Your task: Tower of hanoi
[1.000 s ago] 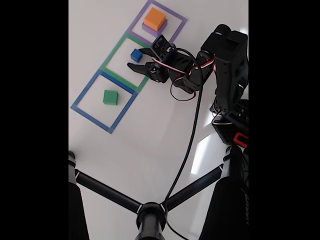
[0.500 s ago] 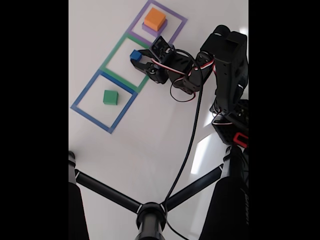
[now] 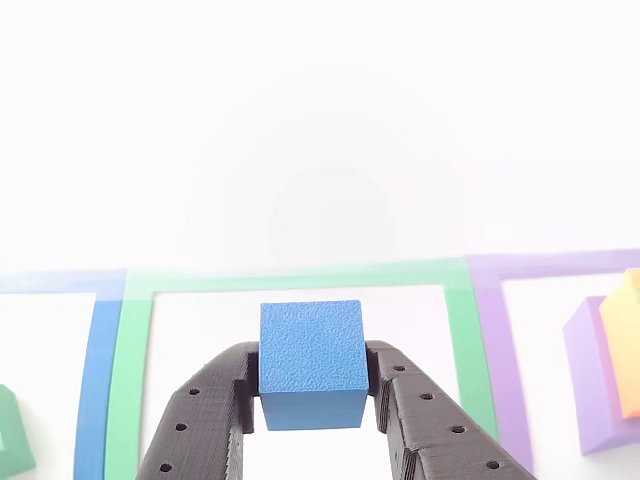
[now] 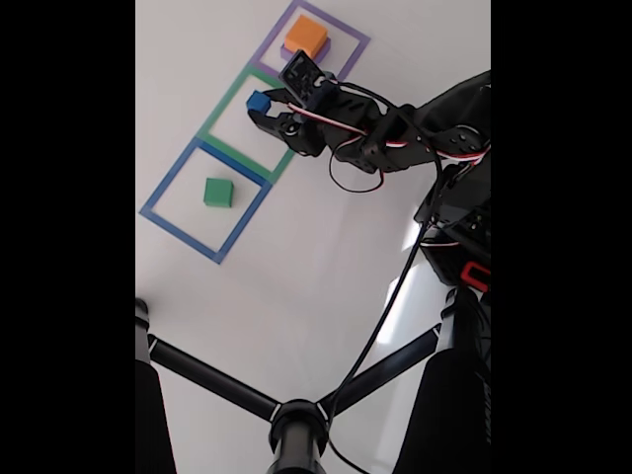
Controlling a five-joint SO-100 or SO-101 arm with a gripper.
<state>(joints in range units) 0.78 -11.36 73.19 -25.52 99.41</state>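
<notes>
Between your fingers (image 3: 205, 420) of matt black printed plastic sits a blue cube (image 3: 311, 360), finely grained and matt; the table (image 3: 320, 130) looks smooth white.

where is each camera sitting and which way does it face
Other view: rides on the wrist, facing down past the fingers at the table; both fingers show, clamping the blue cube over the green square.
Fixed view: stands high, looking down on the table; shows the whole arm, gripper and three taped squares.
Shared: blue cube, green cube, orange block on the purple block.
</notes>
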